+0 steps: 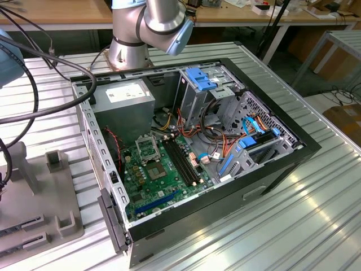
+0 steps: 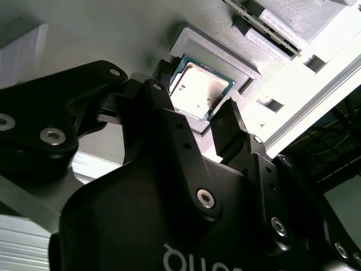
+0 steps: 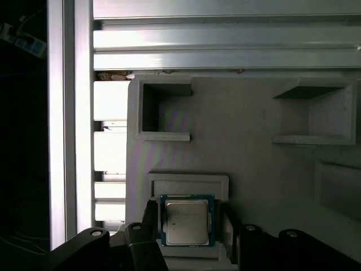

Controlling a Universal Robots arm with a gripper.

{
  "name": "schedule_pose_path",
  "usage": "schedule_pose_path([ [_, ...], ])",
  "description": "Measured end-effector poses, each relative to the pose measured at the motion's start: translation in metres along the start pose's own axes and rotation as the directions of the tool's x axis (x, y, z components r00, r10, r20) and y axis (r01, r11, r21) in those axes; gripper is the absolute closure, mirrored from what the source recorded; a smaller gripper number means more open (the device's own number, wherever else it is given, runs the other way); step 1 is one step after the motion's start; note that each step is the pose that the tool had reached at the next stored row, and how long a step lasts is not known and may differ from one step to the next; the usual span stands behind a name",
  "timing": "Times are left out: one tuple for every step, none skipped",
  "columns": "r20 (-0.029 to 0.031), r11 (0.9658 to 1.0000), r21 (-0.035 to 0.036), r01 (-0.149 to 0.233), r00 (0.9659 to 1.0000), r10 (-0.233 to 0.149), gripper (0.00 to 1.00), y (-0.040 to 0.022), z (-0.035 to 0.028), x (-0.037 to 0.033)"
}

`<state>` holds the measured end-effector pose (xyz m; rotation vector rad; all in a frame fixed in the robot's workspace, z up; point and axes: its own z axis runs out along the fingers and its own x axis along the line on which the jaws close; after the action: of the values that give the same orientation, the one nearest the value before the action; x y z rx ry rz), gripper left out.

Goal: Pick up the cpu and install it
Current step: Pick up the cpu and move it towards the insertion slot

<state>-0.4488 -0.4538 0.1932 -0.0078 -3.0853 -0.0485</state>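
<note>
A grey stand [image 1: 34, 197] lies on the worktop [image 1: 293, 226] at the exterior view's left. The arm [image 1: 149, 22] stands behind it. The open case [image 1: 192, 152] sits in the middle, with the socket [image 1: 148, 148] on its green board [image 1: 163, 186].

In both wrist views the cpu [image 2: 200, 90] [image 3: 186, 221] lies flat in a small square pocket [image 2: 214, 51] [image 3: 189, 183] of the grey stand. The claw [image 2: 194, 101] [image 3: 189, 220] is open. Its fingers [image 2: 159, 87] [image 3: 151, 214] sit one on each side of the cpu, very near it. I cannot tell if they touch it.
</note>
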Motion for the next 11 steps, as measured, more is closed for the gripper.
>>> schedule_pose_path([
  [-0.0001,1.0,0.0001,0.0,1.0,0.0,0.44,0.0,0.0,0.0],
  [-0.0001,1.0,0.0,0.0,1.0,0.0,0.44,0.0,0.0,0.0],
  [-0.0001,1.0,0.0001,0.0,1.0,0.0,0.44,0.0001,0.0,0.0001],
  [0.0002,1.0,0.0001,0.0,1.0,0.0,0.44,0.0001,-0.0001,0.0003],
  [0.0012,1.0,0.0003,0.0,1.0,0.0,0.44,0.0001,-0.0001,0.0007],
  [0.0026,1.0,0.0006,0.0,1.0,0.0,0.44,0.0001,0.0,0.0009],
  [0.0044,1.0,0.0012,0.0,1.0,0.0,0.44,0.0,0.0,0.0012],
  [0.0084,1.0,0.001,0.0,1.0,0.0,0.44,0.0,0.0002,0.0024],
  [0.012,1.0,0.0012,0.0,0.9999,0.0,0.44,0.0,0.0002,0.004],
  [0.0184,1.0,0.0012,0.0,0.9998,0.0,0.44,0.0,0.0003,0.0042],
  [0.0186,1.0,0.0012,0.0,0.9998,0.0,0.44,0.0,0.0004,0.0043],
])
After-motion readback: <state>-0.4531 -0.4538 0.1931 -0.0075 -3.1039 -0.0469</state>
